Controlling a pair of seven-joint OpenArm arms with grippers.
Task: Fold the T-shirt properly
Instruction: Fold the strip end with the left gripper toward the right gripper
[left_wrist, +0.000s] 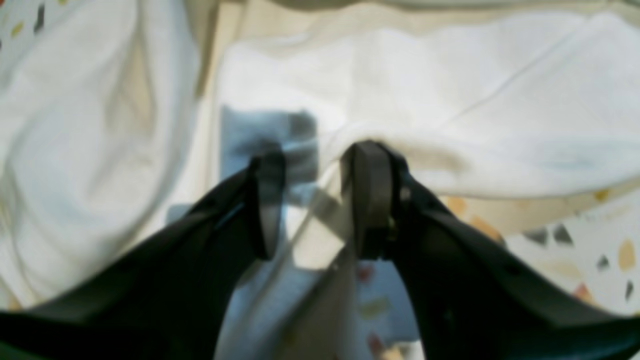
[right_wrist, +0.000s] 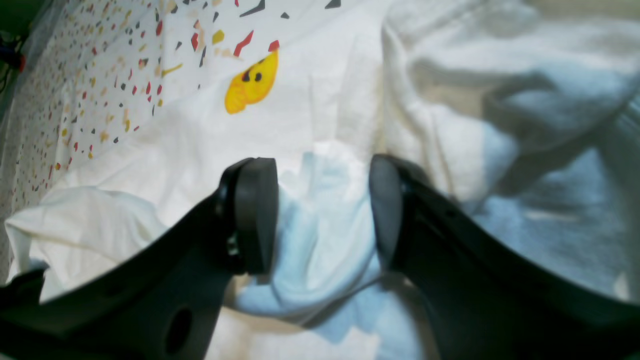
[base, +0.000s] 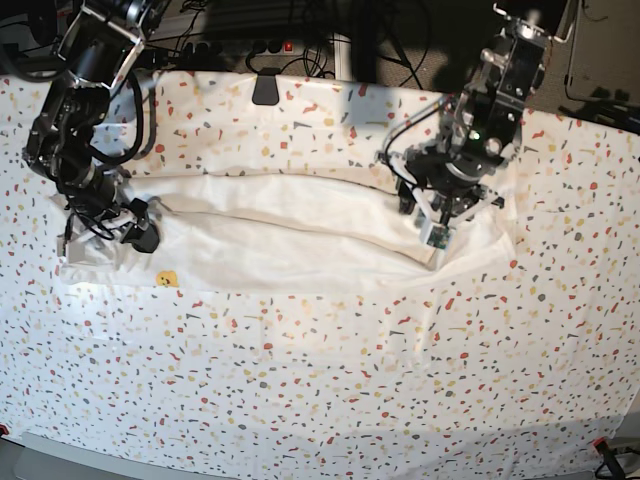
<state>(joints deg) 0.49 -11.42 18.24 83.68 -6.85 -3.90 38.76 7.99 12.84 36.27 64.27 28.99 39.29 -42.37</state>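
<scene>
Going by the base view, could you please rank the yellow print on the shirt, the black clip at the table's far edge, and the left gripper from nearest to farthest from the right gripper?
1. Yellow print, just below the right gripper, on the T-shirt.
2. Black clip, up at the far edge.
3. Left gripper, across the shirt at its other end.

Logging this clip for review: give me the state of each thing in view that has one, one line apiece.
T-shirt: folded into a long band across the table, wrinkled, not yet a finished fold.
Left gripper: jaws partly apart, fabric of the shirt's edge bunched between them.
Right gripper: jaws apart, a fold of shirt cloth between the pads.
Table cover: spread flat under the shirt.
</scene>
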